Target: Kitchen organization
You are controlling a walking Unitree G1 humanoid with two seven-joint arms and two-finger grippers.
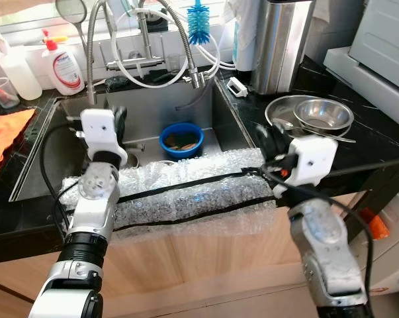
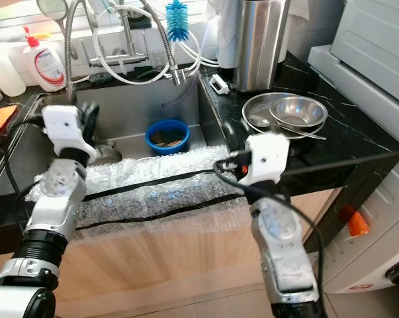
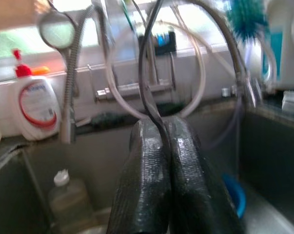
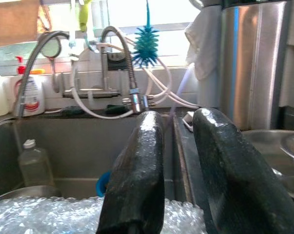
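Observation:
A blue bowl [image 1: 181, 140] with brownish contents sits at the bottom of the steel sink [image 1: 146, 109]. Two nested steel bowls [image 1: 311, 114] rest on the black counter to the right of the sink. My left gripper [image 3: 162, 126] hovers over the sink's left side, fingers pressed together with a thin dark strip between them. My right gripper [image 4: 178, 119] is at the sink's right front corner, open, with a clear gap between its fingers [image 4: 137, 165]. It is near the steel bowls and holds nothing. A sheet of bubble wrap [image 1: 186, 189] with black straps pads the sink's front edge under both arms.
A coiled faucet hose [image 1: 186, 46] and a blue bottle brush [image 1: 198, 26] hang over the sink. A soap bottle [image 1: 65, 66] stands at the back left, an orange cloth [image 1: 4, 136] on the left counter. A tall steel canister [image 1: 282, 43] stands back right. A clear bottle [image 4: 34, 163] stands in the sink.

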